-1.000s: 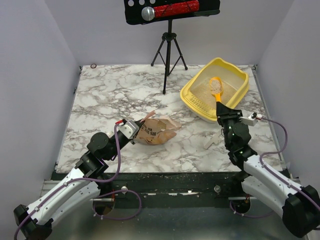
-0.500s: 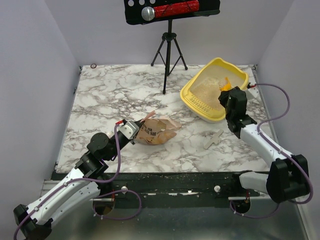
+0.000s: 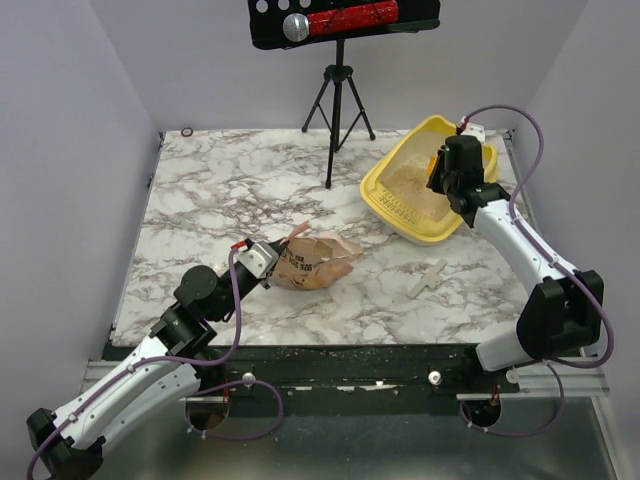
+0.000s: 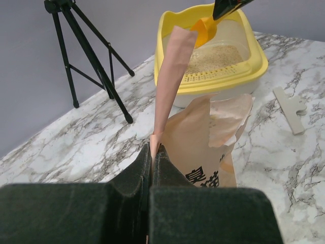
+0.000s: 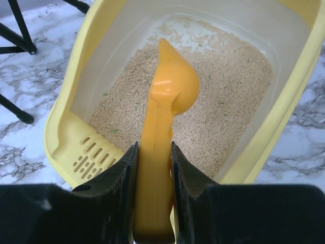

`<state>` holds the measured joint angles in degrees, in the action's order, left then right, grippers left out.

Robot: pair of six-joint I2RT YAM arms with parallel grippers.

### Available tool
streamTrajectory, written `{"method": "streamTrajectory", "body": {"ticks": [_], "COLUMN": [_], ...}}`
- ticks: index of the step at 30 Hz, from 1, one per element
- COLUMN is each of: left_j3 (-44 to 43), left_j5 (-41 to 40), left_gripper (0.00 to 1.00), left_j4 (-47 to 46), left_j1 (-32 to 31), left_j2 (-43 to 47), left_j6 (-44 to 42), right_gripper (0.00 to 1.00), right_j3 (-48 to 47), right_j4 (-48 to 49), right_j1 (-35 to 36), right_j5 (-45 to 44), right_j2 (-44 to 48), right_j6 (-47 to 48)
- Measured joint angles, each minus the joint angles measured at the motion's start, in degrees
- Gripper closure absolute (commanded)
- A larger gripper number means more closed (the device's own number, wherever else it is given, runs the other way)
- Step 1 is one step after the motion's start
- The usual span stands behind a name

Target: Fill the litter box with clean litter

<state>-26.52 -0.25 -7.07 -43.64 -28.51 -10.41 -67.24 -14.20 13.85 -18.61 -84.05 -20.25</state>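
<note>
The yellow litter box (image 3: 388, 196) stands at the back right and holds a layer of beige litter (image 5: 223, 112); both also show in the left wrist view, the box (image 4: 254, 71) and the litter (image 4: 213, 57). My right gripper (image 3: 447, 172) hangs over the box, shut on the handle of the yellow-orange scoop (image 5: 167, 96). The scoop's bowl is turned on its side above the litter. My left gripper (image 3: 262, 262) is shut on a flap of the tan paper bag (image 3: 315, 258), which it holds upright.
A black tripod (image 3: 337, 110) stands left of the litter box, under a black board (image 3: 340, 20) with a red roll. A small beige cut-out piece (image 3: 427, 277) lies on the marble near the right arm. A small ring (image 3: 187, 131) lies at the back left corner.
My right arm has reached forward from the box's near side to over its middle, carrying the scoop, which has turned onto its side. The left arm and the bag have not moved.
</note>
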Motion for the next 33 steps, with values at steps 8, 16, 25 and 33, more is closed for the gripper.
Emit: {"method": "streamTrajectory", "body": {"ticks": [8,16,25,33], "left_j3": [0.00,0.00,-0.02,-0.02], "left_j5": [-0.17,-0.17,-0.22,-0.24], "left_gripper": [1.00,1.00,1.00,1.00], "left_j4": [0.00,0.02,0.09,0.09], "left_j1": [0.00,0.00,0.00,0.00], "left_j2": [0.00,0.02,0.00,0.02], "left_j6": [0.00,0.00,-0.04,-0.04], "right_gripper": [1.00,1.00,1.00,1.00], "right_j3": [-8.13,-8.11,-8.11,-8.11], "right_j4": [-10.67,-18.27,-20.65,-27.45], "right_j1": [0.00,1.70,3.56,9.70], "right_j5": [0.57,9.14,36.59,49.83], "right_j2": [0.50,11.32,26.64,26.60], "right_j6": [7.98,9.60,8.76,11.50]}}
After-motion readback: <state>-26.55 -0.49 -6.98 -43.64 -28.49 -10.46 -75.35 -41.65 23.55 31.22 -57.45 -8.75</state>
